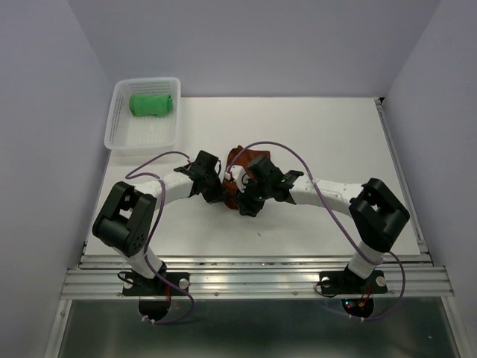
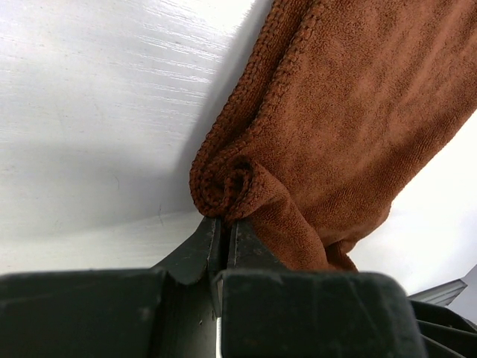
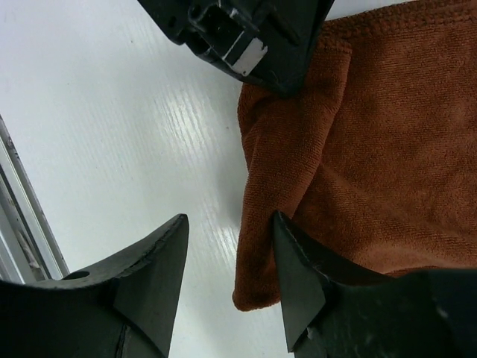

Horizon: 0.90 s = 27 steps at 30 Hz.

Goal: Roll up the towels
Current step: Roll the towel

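Observation:
A brown towel [image 1: 237, 158] lies mid-table, mostly hidden under both grippers in the top view. My left gripper [image 2: 222, 221] is shut on a rolled edge of the brown towel [image 2: 335, 112]. My right gripper [image 3: 227, 231] is open, its right finger [image 3: 298, 261] touching the towel's folded edge [image 3: 373, 164], its left finger over bare table. The left gripper's body [image 3: 246, 33] shows at the top of the right wrist view. In the top view the left gripper [image 1: 221, 195] and the right gripper [image 1: 242, 201] nearly meet. A rolled green towel [image 1: 152, 104] lies in the white basket [image 1: 119, 134].
The white basket stands at the table's back left corner. A metal rail [image 1: 253, 277] runs along the near table edge. Purple cables [image 1: 253, 149] loop over both arms. Grey walls close in the table on three sides.

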Tool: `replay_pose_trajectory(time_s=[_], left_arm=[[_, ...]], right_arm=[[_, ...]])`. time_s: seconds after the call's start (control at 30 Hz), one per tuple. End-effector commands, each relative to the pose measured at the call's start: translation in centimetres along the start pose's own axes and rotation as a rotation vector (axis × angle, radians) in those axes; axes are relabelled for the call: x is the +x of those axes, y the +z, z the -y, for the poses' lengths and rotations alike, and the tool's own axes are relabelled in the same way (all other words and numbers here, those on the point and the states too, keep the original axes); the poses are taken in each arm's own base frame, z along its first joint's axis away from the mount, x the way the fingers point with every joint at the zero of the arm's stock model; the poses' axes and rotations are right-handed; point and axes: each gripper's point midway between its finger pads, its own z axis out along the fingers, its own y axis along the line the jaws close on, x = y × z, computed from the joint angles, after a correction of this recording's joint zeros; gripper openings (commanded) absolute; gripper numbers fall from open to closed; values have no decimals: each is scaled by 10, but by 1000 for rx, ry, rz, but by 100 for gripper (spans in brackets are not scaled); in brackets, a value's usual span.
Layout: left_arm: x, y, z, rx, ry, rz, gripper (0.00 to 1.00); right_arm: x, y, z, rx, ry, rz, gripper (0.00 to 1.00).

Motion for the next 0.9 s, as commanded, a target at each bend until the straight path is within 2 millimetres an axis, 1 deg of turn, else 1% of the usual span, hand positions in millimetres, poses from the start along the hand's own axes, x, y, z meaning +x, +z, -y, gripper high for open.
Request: replay_pose_trajectory(time_s=[0.0,0.07,0.1,0.13,0.17,0.23,0.33,0.37,0.43,0.47,0.5,0.63,0.67,0.8,0.87], left_arm=[[6,-9,2,15,-1,-24,0],[6,-8,1,11,-6,-23,0],[7,-7,-1,6,-9,-25,0],[6,-7,-2,4,-11,-24,0],[7,-8,-2,5,-11,-22,0],[7,-7,-5,-6,-17,-21,0],[8,-8,-7,-11,-19,-16,0],[8,-8,-9,-15,-20,-13,0],[9,-8,-11,-20,-26,-11,0],[9,-9,-12,-21,-27,-8,0],[9,-8,-13,-23,-30,-7,0],[9,-10,-13,-24,-27,-3,0],[9,-11,-13,-22,-28,-1,0],[9,-13,-14,-22,-31,4,0],[9,-14,-14,-18,-31,7,0]], right_arm=[[-7,5,1,13,-30,59,54],[-7,5,8,56,-22,67,49],[-15,0,13,94,-30,101,49],[-13,-2,13,97,-36,105,49],[-15,-5,13,106,-42,119,49],[-28,-16,10,110,-63,173,50],[-36,-23,1,87,-75,192,50],[-36,-22,-7,59,-88,185,50],[-36,-23,-8,54,-90,177,50],[-38,-22,-14,46,-100,175,50],[-35,-20,-19,33,-111,160,50],[-30,-13,-23,19,-115,132,49],[-27,-9,-27,3,-120,116,49],[-20,-1,-25,1,-106,87,49],[-17,4,-18,33,-100,71,49]])
